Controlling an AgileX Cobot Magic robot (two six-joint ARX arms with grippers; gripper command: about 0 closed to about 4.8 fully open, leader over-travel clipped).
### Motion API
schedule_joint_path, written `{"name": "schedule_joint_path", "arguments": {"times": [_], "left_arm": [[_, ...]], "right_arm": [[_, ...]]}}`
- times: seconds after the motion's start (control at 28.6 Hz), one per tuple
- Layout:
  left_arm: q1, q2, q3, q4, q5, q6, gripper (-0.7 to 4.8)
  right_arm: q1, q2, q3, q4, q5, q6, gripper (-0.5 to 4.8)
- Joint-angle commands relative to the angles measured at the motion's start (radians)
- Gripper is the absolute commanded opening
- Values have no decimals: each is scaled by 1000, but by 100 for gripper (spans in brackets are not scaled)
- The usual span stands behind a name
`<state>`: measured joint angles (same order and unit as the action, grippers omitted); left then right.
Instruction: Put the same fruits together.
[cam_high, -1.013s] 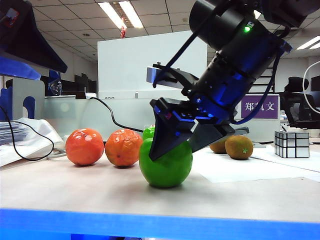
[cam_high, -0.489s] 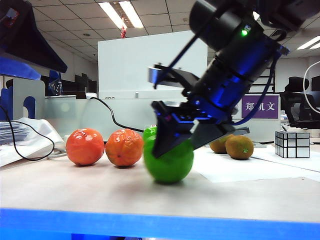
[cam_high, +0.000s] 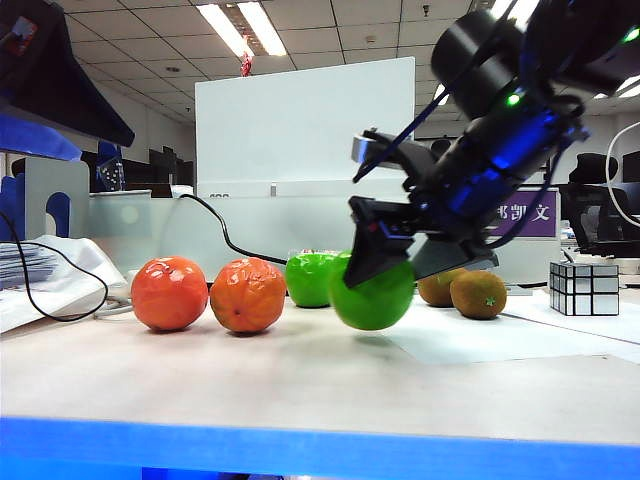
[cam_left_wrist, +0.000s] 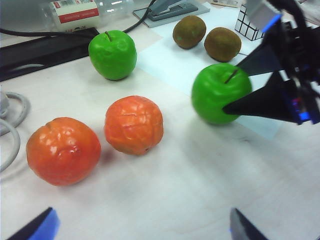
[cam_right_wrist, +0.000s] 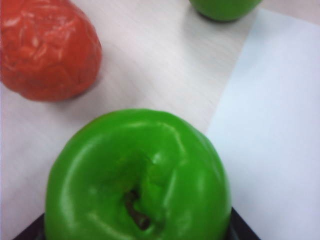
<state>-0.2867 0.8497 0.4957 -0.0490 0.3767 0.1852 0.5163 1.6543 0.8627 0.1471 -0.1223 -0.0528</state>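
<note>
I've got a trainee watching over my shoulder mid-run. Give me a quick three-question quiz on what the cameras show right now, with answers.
1. True or false: the right gripper is shut on a shiny bright green toy apple.
2. What sits nearest behind the held apple on the table? A) a silver mirror cube B) the second shiny green apple C) a banana
3. Fill in: the left gripper hangs above the table with its jaws ____.

Key:
1. True; the held apple is off the table.
2. B
3. open; it holds nothing, above the two glossy orange-red round fruits, while the two fuzzy brown kiwis lie on white paper.
</note>
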Motion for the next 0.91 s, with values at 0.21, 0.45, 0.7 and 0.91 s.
{"name": "schedule_joint_path", "arguments": {"times": [0.21, 0.45, 0.7, 0.91], "left_arm": [[1, -2, 3, 2, 6, -14, 468], [1, -2, 3, -11, 20, -26, 468], [1, -2, 3, -1, 30, -29, 468], [1, -2, 3, 5, 32, -29, 468]], "right_arm": [[0, 156, 221, 43, 5, -32, -1], [-33, 179, 317, 18, 101, -33, -1], [-67, 212, 330, 34, 94, -34, -1], [-69, 252, 334, 50, 76, -33, -1]]}}
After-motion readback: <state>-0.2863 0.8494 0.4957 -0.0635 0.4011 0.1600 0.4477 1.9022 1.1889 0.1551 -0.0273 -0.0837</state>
